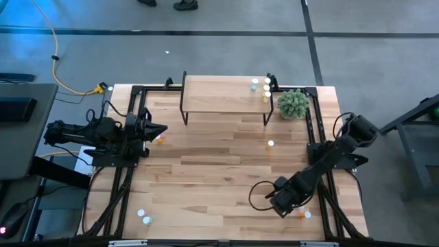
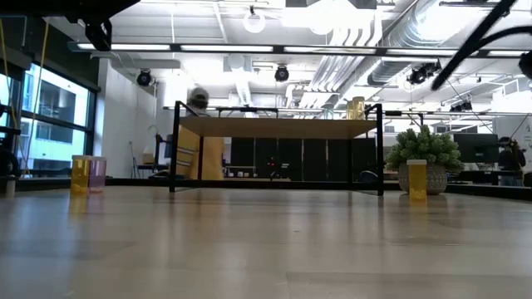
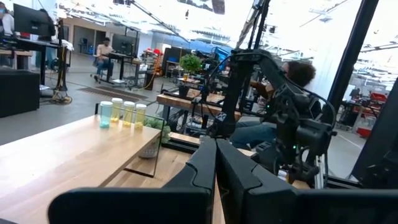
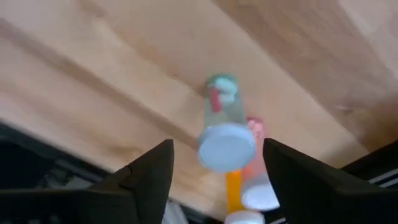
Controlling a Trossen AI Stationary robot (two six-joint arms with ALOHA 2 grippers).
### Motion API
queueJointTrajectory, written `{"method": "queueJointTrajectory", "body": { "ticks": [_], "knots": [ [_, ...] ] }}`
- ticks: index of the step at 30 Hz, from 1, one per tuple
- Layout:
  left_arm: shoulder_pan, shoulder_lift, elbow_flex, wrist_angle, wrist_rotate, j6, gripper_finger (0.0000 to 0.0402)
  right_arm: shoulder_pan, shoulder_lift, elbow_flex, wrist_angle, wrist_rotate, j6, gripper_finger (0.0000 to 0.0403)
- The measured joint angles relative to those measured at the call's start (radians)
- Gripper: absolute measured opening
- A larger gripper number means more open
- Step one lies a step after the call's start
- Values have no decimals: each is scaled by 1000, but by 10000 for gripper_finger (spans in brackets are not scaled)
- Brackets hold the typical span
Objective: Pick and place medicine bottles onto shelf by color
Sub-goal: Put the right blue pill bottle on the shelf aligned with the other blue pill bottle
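Far from the low wood-topped shelf with black legs [image 1: 223, 92], at the table's opposite right corner, the right gripper [image 4: 214, 171] hangs with jaws spread around an ungripped clear white-capped medicine bottle [image 4: 224, 134], while the left gripper [image 1: 159, 130] waits shut, holding nothing, near that shelf's left end

In the high view, the right gripper [image 1: 285, 204] at about five o'clock on the counter [image 1: 206, 158] is covering most of the bottles beneath it; only an orange speck [image 1: 302, 215] and a white cap are peeking out beside it. In the right wrist view, the pale green bottle [image 4: 224, 127] is showing blurred, the pink bottle [image 4: 256, 168] is standing partly hidden behind it, and an orange one [image 4: 234, 190] is running off the edge. The bottles on the shelf [image 1: 226, 92], at one o'clock, are appearing too small to tell their colours apart [image 1: 264, 88].
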Motion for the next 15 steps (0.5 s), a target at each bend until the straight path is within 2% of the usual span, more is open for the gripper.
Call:
{"method": "queueJointTrajectory", "body": {
  "ticks": [6,15],
  "knots": [
    [0,0,0,1,0,-1,0,-8,6,0,-2,31,4,181],
    [0,0,0,1,0,0,0,-10,6,0,-2,-4,-2,120]
  ]
}}
